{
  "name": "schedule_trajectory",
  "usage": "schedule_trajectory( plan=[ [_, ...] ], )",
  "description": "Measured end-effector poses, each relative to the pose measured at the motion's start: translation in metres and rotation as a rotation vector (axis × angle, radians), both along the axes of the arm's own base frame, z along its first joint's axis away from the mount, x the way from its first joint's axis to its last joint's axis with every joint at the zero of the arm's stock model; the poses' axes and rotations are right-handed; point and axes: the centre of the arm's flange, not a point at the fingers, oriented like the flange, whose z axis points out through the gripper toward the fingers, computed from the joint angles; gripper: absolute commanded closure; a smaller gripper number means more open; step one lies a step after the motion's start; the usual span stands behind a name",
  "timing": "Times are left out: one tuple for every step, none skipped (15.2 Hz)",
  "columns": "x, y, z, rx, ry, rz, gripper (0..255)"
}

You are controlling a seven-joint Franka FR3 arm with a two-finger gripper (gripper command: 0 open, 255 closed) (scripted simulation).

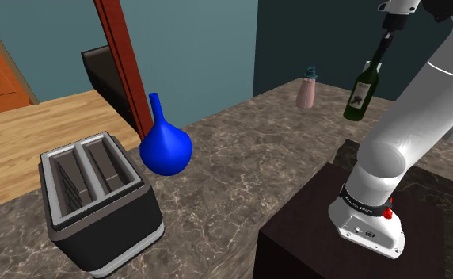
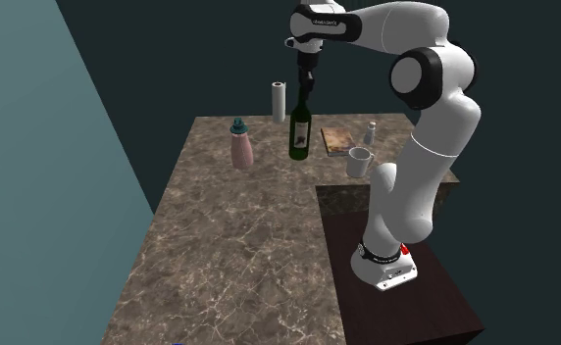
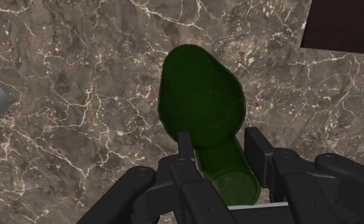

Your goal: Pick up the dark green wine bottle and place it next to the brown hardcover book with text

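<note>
Up front, caught a boxy black toaster [image 1: 98,202] with two slots and a glossy blue round-bellied vase [image 1: 165,147] on the veined, marbled brown counter [image 2: 239,235]. Farther back, showed the black gripper [image 3: 222,143] parted only narrowly, fingers [image 3: 258,149] pinching the slim neck of the smooth dark green wine bottle [image 2: 300,132]. Held the bottle neck-up, long axis close to vertical, base down toward the counter, just beside the flat brown book [image 2: 335,140] and near a white mug [image 2: 359,163]. Could not tell whether base touched counter.
</note>
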Motion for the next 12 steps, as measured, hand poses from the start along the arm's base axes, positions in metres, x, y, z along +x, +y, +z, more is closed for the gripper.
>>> schedule_trajectory(
  plan=[
    [0.0,0.0,0.0,0.0,0.0,0.0,255],
    [0.0,0.0,0.0,0.0,0.0,0.0,255],
    [0.0,0.0,0.0,0.0,0.0,0.0,255],
    [0.0,0.0,0.0,0.0,0.0,0.0,0],
    [0.0,0.0,0.0,0.0,0.0,0.0,0],
    [0.0,0.0,0.0,0.0,0.0,0.0,0],
    [0.0,0.0,0.0,0.0,0.0,0.0,0],
    [0.0,0.0,0.0,0.0,0.0,0.0,0],
    [0.0,0.0,0.0,0.0,0.0,0.0,0],
    [0.0,0.0,0.0,0.0,0.0,0.0,0],
    [-0.002,0.0,0.006,-0.001,0.0,0.0,0],
    [-0.002,0.0,0.016,-0.001,0.0,0.0,0]
  ],
)
